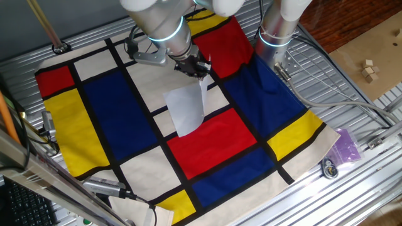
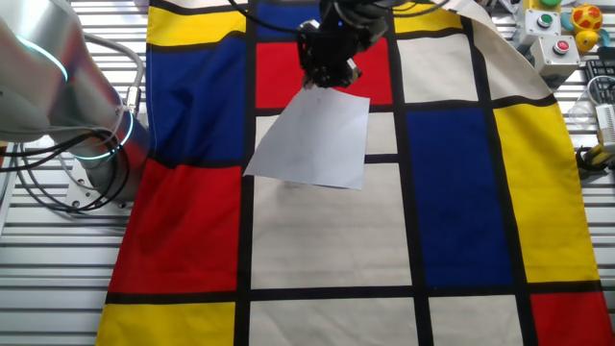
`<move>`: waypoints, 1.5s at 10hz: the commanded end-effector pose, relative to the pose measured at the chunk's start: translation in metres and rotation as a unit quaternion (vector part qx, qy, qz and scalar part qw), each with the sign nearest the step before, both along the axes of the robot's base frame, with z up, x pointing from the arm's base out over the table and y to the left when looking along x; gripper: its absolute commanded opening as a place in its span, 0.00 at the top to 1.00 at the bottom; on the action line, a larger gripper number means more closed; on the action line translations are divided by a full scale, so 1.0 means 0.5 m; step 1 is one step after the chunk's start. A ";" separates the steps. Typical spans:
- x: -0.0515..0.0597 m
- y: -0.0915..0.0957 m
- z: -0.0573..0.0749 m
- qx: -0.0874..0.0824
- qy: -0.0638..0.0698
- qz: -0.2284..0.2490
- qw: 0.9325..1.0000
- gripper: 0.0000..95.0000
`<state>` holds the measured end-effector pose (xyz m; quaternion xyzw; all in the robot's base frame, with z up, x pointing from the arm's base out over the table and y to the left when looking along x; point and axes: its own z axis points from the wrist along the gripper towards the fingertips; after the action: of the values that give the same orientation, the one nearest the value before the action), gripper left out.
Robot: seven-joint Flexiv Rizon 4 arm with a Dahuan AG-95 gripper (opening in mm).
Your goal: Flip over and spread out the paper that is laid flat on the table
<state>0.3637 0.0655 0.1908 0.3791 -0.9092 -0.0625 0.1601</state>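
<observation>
The paper (image 1: pixel 186 109) is a plain white sheet hanging from my gripper (image 1: pixel 200 69) above the cloth-covered table (image 1: pixel 107 100). The black gripper is shut on the sheet's upper edge, and the sheet's lower end reaches down toward the red block. In the other fixed view the paper (image 2: pixel 312 139) is lifted and tilted, held by one edge under the gripper (image 2: pixel 327 77), over the cream and red blocks of the table (image 2: pixel 452 163).
The arm's base (image 1: pixel 276 37) stands at the cloth's far edge, with cables (image 1: pixel 326 88) beside it. A purple bag (image 1: pixel 347 145) and a small round object (image 1: pixel 329 168) lie on the bare ribbed metal. Coloured buttons (image 2: pixel 557 29) sit at a corner in the other view.
</observation>
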 end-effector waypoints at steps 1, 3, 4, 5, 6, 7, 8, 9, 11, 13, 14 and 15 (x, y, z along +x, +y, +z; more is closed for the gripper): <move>-0.001 -0.002 -0.001 0.011 -0.016 -0.026 0.999 1.00; -0.001 -0.002 -0.001 0.011 -0.032 -0.031 0.999 1.00; -0.001 -0.002 -0.001 0.017 -0.031 -0.032 0.999 1.00; -0.001 -0.002 -0.001 0.021 -0.028 -0.033 0.999 1.00; -0.001 -0.002 -0.001 0.021 -0.026 -0.033 0.999 1.00; -0.001 -0.002 -0.001 0.022 -0.022 -0.030 0.999 1.00; -0.003 0.002 0.012 0.026 -0.015 -0.025 0.999 1.00; -0.007 0.009 0.035 0.029 -0.008 -0.028 0.999 1.00; -0.022 0.040 0.107 0.034 0.011 -0.038 0.999 1.00; -0.037 0.081 0.175 0.047 0.034 -0.053 0.997 1.00; -0.043 0.097 0.195 0.049 0.042 -0.055 0.996 1.00; -0.055 0.116 0.221 0.050 0.050 -0.060 0.996 1.00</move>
<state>0.3376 0.1217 0.2997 0.3293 -0.9166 -0.1350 0.1823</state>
